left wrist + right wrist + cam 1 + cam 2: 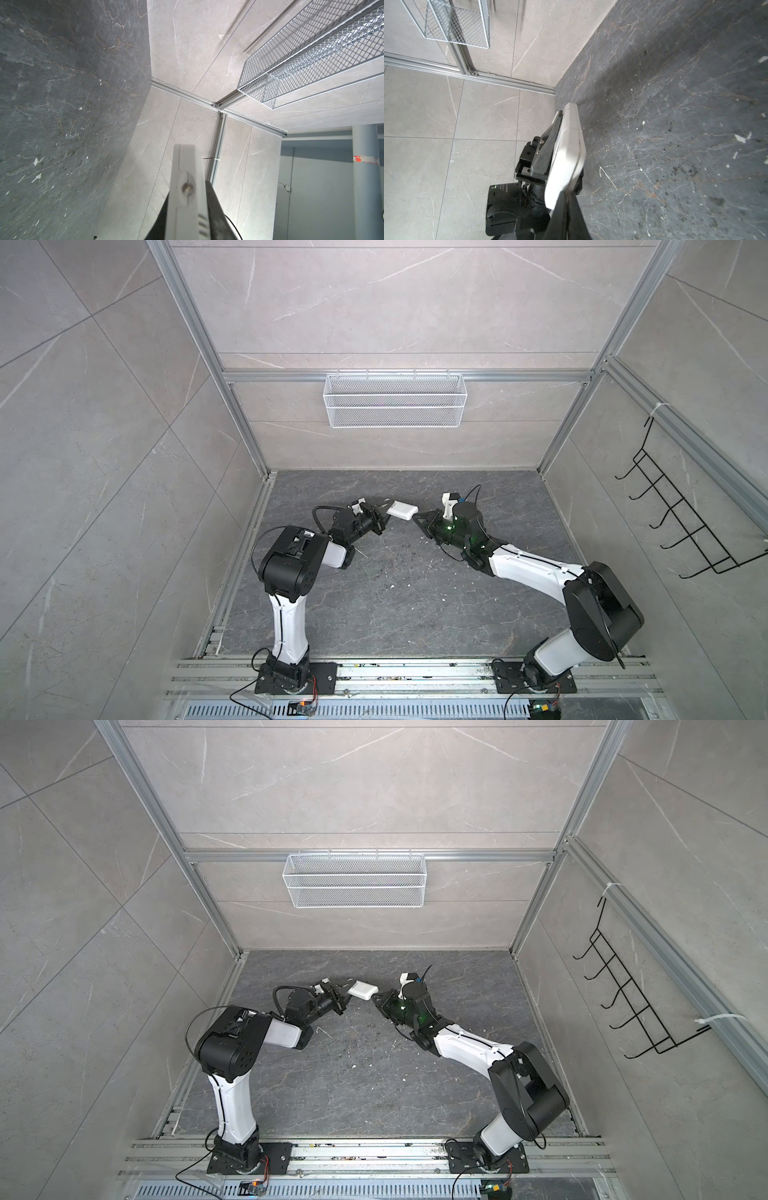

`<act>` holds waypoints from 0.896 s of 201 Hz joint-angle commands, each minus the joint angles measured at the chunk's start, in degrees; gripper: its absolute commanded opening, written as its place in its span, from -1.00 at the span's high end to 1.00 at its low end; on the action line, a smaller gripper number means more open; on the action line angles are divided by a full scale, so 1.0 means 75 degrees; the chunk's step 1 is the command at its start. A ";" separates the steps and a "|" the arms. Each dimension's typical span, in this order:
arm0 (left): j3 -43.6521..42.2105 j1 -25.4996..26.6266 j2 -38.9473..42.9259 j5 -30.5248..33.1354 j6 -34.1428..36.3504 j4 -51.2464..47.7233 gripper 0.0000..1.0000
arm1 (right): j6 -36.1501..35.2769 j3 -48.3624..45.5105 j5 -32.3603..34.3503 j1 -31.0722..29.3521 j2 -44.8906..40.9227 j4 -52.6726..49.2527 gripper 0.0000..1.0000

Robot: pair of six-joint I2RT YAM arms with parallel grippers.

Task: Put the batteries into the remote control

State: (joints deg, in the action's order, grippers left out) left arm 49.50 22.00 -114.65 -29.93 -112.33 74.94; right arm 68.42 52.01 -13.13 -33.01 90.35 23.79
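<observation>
The dark stone table (395,614) fills the lower middle of both top views. The left arm (286,564) reaches in from 7 o'clock and the right arm (532,568) from 5 o'clock, and the two meet near the table's 12 o'clock side. A white wire basket (395,400) hangs on the back wall at 12 o'clock, and a black hook rack (685,522) hangs on the side wall at 3 o'clock.

The remote control (402,510) is held by the left arm, clear of the table. Its long axis runs roughly from 9 o'clock to 3 o'clock, with the 3 o'clock end slightly nearer the robot. A plain white broad face is turned up.

The left gripper (386,512) is clamped on the remote's 9 o'clock end. The left wrist view shows the remote edge-on between the dark fingers (215,207). The right gripper (420,517) is closed near the 3 o'clock end, which sits just beyond its fingertips in the right wrist view.

White specks (392,586) dot the table's middle.
</observation>
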 commanded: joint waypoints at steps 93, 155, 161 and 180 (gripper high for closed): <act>0.0033 -0.0144 0.0617 -0.0404 -0.0034 0.0824 1.00 | 0.0088 -0.0492 0.0134 -0.0001 -0.0968 -0.0120 0.02; -0.0024 -0.0132 0.0610 -0.0462 0.0013 0.0822 1.00 | 0.0771 -0.0063 -0.0252 0.0005 -0.0330 0.0582 -0.08; -0.0025 -0.0132 0.0609 -0.0479 0.0013 0.0819 1.00 | 0.0844 -0.0036 -0.0255 -0.0004 -0.0255 0.0681 -0.05; -0.0060 -0.0132 0.0626 -0.0521 0.0036 0.0823 1.00 | 0.0999 0.0056 -0.0310 -0.0010 -0.0078 0.0948 0.03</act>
State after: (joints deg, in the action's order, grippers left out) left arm 49.17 21.06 -111.79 -31.92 -112.51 77.12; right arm 73.52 50.17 -14.37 -33.06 87.74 26.76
